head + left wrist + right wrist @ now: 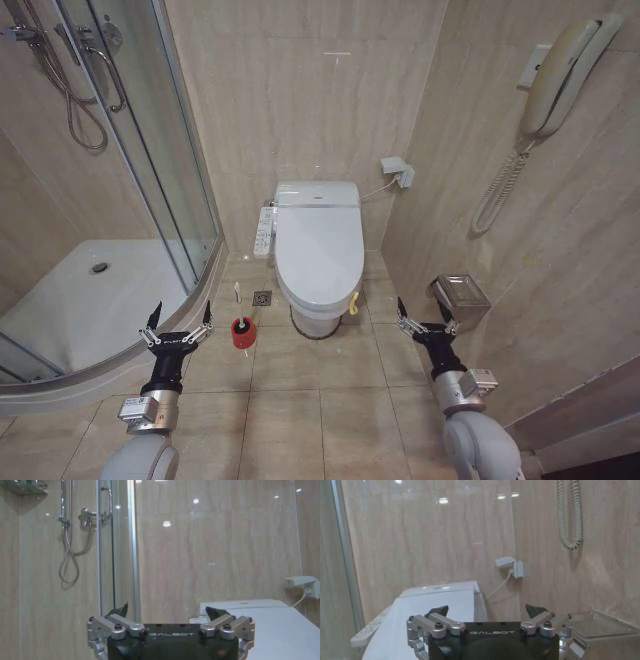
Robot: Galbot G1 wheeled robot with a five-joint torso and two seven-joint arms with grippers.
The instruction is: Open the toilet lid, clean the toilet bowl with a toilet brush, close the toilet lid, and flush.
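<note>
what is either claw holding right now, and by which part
Nothing is held. The left claw and the right claw are both open and empty, raised short of the toilet lid, which is down; the toilet brush stands in its red holder.

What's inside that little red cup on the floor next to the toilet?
The toilet brush stands in the red cup; its thin white handle sticks up out of it. The bristle head sits down inside the cup, mostly hidden by its wall.
</note>
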